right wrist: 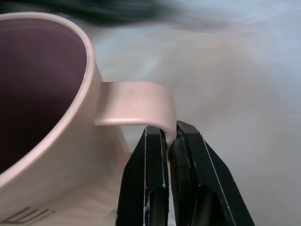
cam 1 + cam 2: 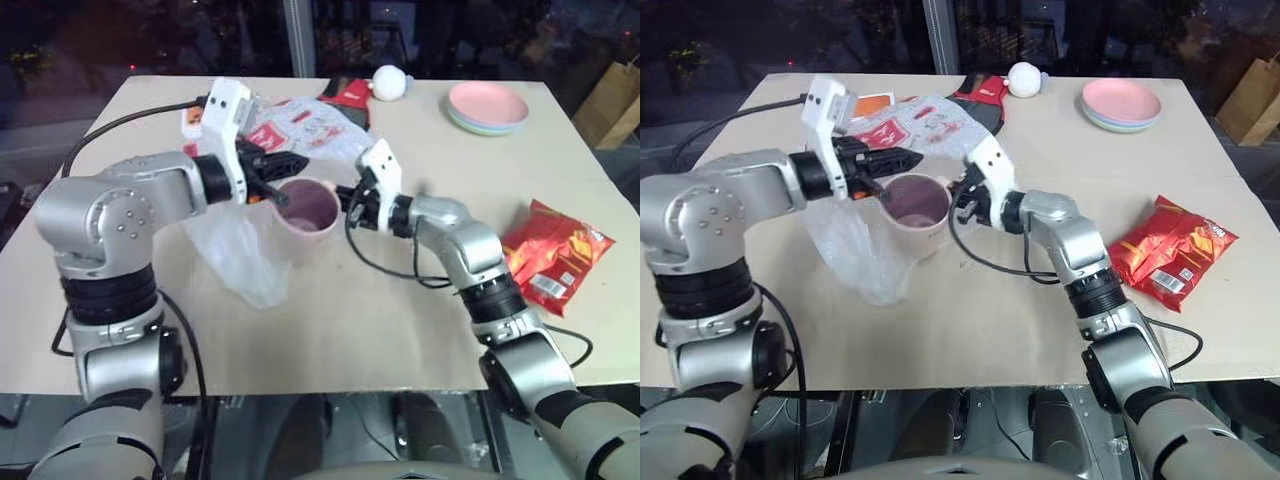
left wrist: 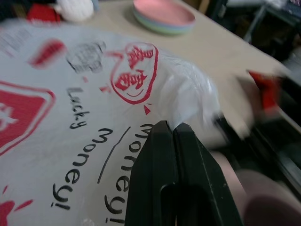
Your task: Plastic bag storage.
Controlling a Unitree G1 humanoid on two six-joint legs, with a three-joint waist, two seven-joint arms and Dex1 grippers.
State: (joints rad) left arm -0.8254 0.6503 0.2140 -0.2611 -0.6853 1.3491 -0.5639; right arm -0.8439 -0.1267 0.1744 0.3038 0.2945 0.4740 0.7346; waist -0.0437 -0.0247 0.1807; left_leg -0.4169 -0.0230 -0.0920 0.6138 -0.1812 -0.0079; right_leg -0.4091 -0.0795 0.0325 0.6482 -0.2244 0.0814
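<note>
Empty pink mug (image 2: 310,215) held above table beside plastic bag (image 2: 300,130)

We held our left gripper (image 3: 170,129) shut above the table's middle, pointing rightward, while our right gripper (image 1: 171,136) reached leftward toward it, fingers pinched together, both forearms nearly level.

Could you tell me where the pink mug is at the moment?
The pink mug hangs above mid-table between both grippers, against the plastic bag; the right gripper clamps its handle.

The mug (image 2: 308,215) is held above mid-table (image 2: 330,330), the plastic bag (image 2: 240,250) behind and left of it. The snack packet (image 2: 555,255) lies right; the plates (image 2: 488,107) far right.
</note>
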